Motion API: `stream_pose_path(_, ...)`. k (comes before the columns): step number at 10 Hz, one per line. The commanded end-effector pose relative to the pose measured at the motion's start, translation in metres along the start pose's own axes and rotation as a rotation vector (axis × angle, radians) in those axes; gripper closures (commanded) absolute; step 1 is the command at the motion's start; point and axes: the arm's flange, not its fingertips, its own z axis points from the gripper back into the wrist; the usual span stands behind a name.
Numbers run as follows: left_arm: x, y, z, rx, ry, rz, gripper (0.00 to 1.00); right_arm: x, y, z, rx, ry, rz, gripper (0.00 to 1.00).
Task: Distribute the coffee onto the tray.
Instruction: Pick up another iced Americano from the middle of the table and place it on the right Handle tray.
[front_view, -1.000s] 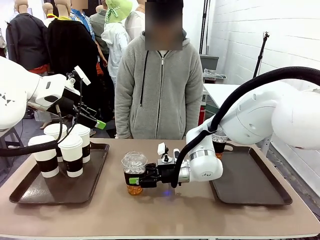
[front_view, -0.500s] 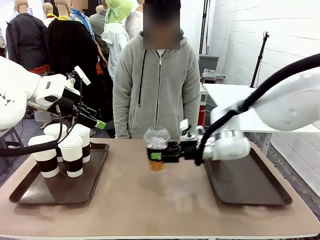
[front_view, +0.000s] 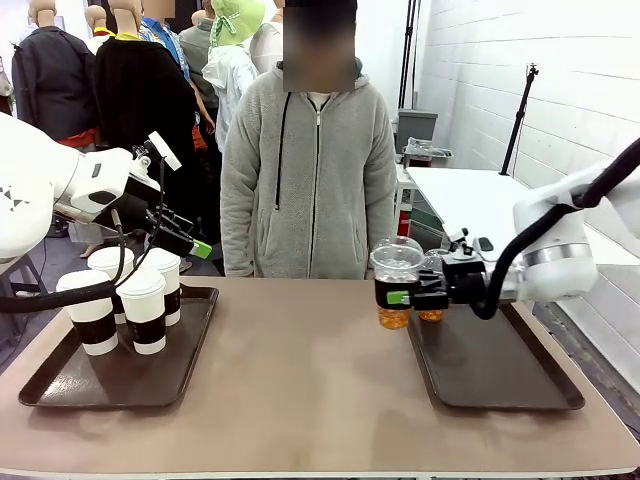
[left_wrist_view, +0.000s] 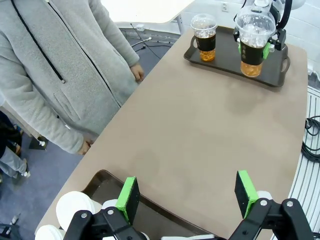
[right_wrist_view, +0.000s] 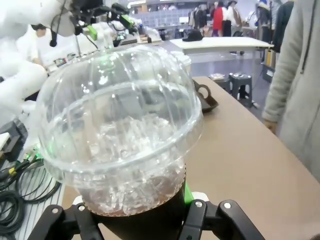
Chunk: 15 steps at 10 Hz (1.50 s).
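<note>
Held cup: a clear plastic iced cup (front_view: 396, 286) with a ribbed dome lid, black sleeve and amber liquid is being gripped around the sleeve by the right gripper (front_view: 400, 297), raised at the left edge of the right tray (front_view: 500, 385).
Second iced cup: a matching cup (left_wrist_view: 203, 36) is being seen standing on that tray's far end.
Paper cups: four white lidded paper cups (front_view: 143, 310) with black sleeves are being kept together on the left tray (front_view: 60, 385).
Left gripper: the left gripper (left_wrist_view: 187, 192) is being held wide apart with nothing between its green pads, above the left tray.
Surface: a smooth tan table (front_view: 300, 400) with two dark, rimmed trays is being shared with a person in a grey fleece hoodie (front_view: 310, 170).
Room: white walls are being shown behind.
Change: the held cup is being carried rightward; a second ago it was near the table's middle.
</note>
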Motion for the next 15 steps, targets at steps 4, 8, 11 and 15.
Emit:
stream_pose_path(4, -0.002, 0.002, -0.001, -0.01, -0.002, 0.002, 0.0, -0.008, 0.0, 0.016, -0.02, -0.019, -0.005, 0.38)
stream_pose_path(8, -0.002, 0.002, -0.001, -0.01, -0.002, 0.002, 0.0, -0.016, 0.003, 0.018, -0.021, -0.021, -0.008, 0.38)
stream_pose_path(11, -0.002, 0.002, -0.001, -0.01, -0.002, 0.002, 0.0, -0.038, -0.016, 0.049, -0.053, -0.015, 0.009, 0.38)
stream_pose_path(15, -0.002, 0.002, -0.001, -0.01, -0.002, 0.002, 0.0, -0.065, -0.047, 0.084, -0.111, -0.018, 0.027, 0.38)
